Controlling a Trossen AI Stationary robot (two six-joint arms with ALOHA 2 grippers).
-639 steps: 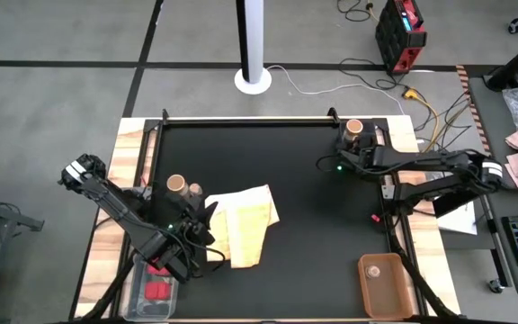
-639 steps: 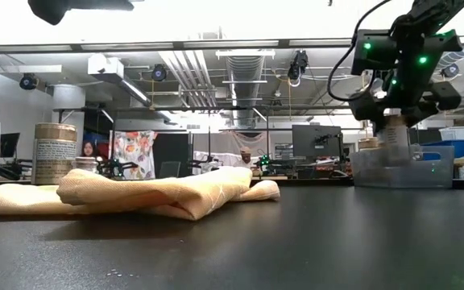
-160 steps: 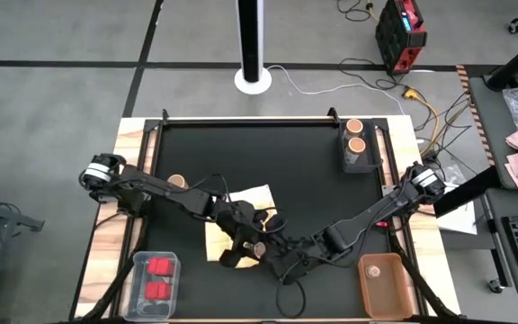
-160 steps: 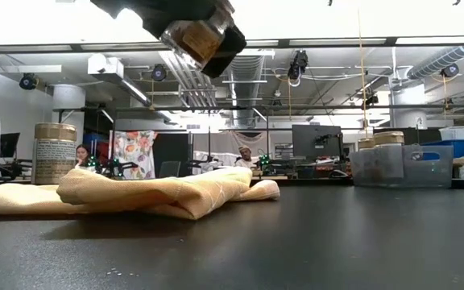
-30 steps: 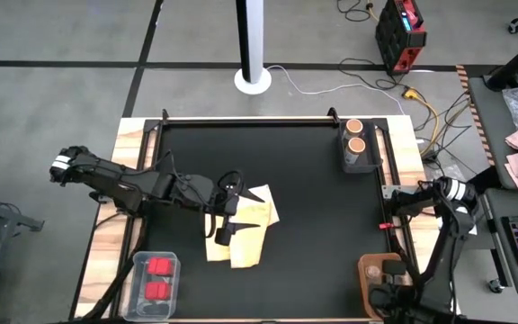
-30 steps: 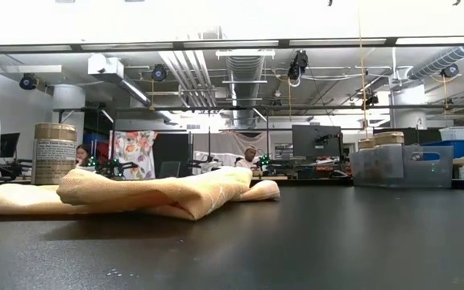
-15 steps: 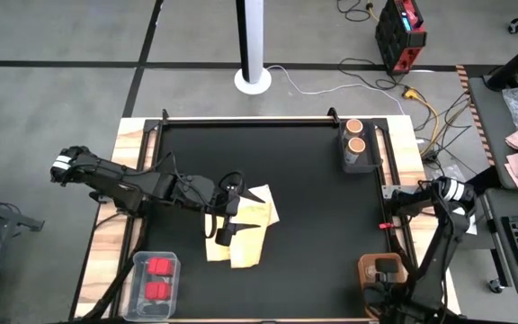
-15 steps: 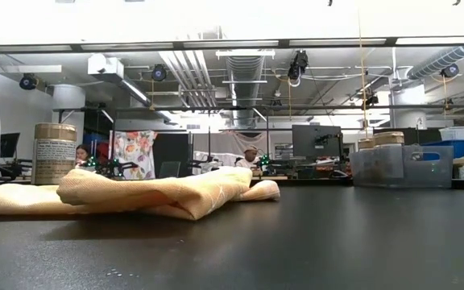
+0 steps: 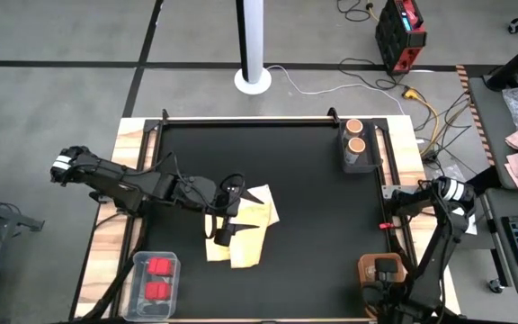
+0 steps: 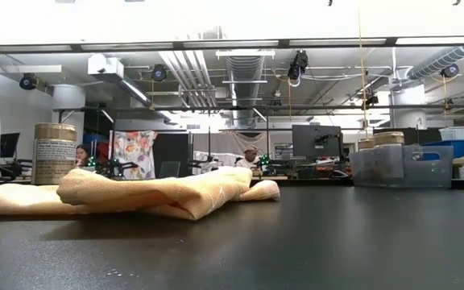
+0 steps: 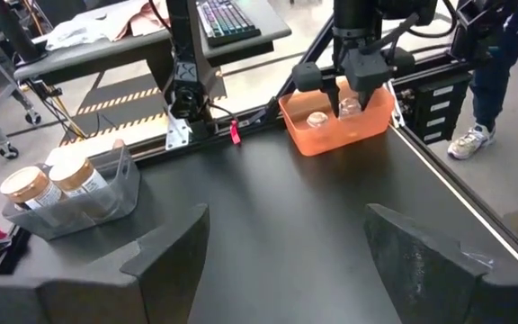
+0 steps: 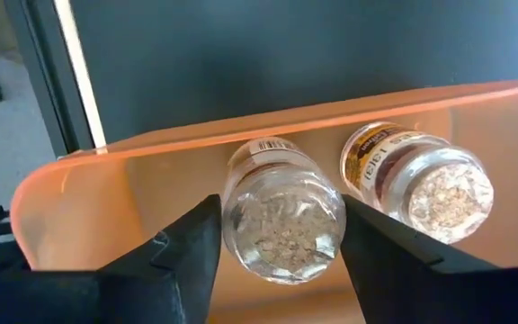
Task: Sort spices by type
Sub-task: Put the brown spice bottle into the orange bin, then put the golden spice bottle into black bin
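Right gripper (image 12: 281, 261): over the orange plastic bin (image 12: 106, 180) at the table's near right corner, fingers clamped on a small clear round jar (image 12: 283, 219) held inside the bin.
Second small clear jar (image 12: 418, 180): standing in the same bin, just beside the held one.
Left gripper (image 9: 226, 225): above the folded yellow cloth (image 9: 248, 236) left of centre, fingers spread apart, holding nothing.
Tan-lidded round jars (image 9: 356, 136): two in the clear bin (image 9: 361, 162) at the far right edge.
Third tan-lidded jar (image 10: 55, 153): upright on the black table (image 9: 313, 207), beyond the cloth on the left.
Red blocky containers (image 9: 158, 278): two in the clear tray (image 9: 138, 270) at the near left corner.
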